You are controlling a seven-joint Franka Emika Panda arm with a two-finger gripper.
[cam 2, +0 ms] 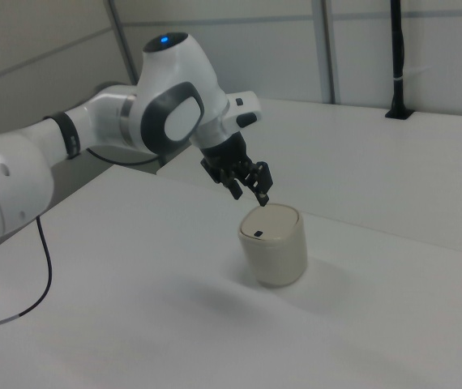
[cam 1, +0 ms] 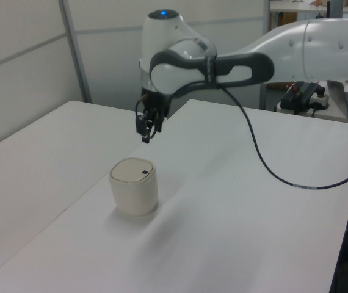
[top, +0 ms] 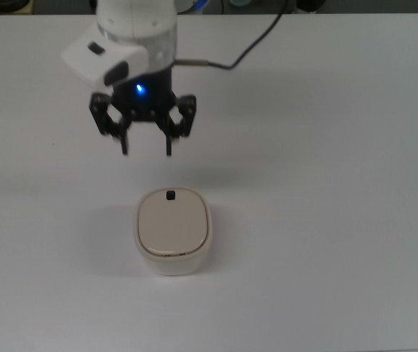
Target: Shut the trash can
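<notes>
From my station I see the small cream-beige plastic trash can (top: 174,232) standing upright on the plain white counter (top: 326,220). Its rounded-rectangle beige swing lid (top: 173,222) lies flat and level with the rim, so the can reads as closed. A tiny black square mark (top: 170,195) sits on the lid, near the edge that faces the top view's upper side; in the right view the same mark shows toward the right view's left edge of the lid.

My black two-finger claw (top: 147,151) hangs in the air above the counter, clear of the can and touching nothing. Its two fingers are spread apart with open space between them, and nothing is held. In the top view the claw is above the can in the picture and a little toward the top view's left. A blue light glows on the claw's body.

The white arm (cam 1: 296,58) reaches in from the left view's right, and a dark cable (cam 1: 265,165) loops down from it toward the counter.
</notes>
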